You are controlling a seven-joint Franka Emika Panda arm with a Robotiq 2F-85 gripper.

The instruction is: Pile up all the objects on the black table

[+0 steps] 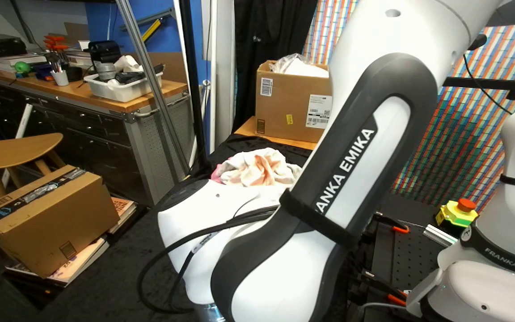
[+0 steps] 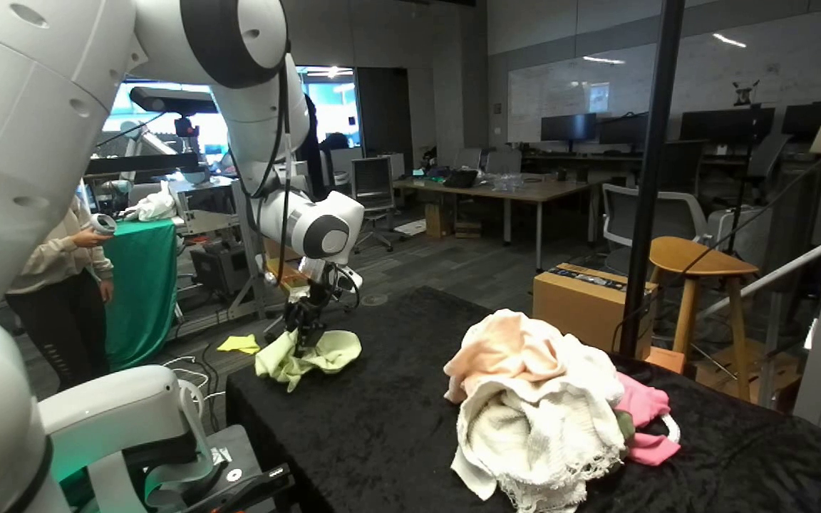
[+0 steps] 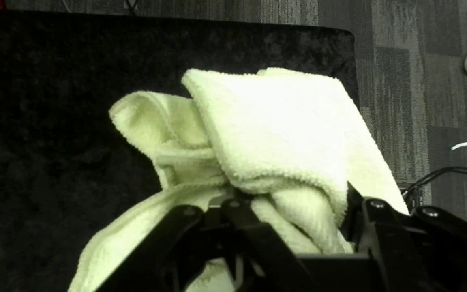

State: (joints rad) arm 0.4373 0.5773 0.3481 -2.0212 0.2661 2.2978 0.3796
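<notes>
1. Yellow-green terry towel in the wrist view, rumpled near a corner of the black velvety table: likely light, floppy, not slippery. The gripper has its jaws apart, folds between them; whether they pinch, I cannot tell. The thick ridge there looks the best hold.
2. In an exterior view it lies well apart from the cloth pile with its pink towel; the table's nap may drag. Monitors stand beyond.
3. In an exterior view the pile shows past a Franka arm, before a cardboard box.
</notes>
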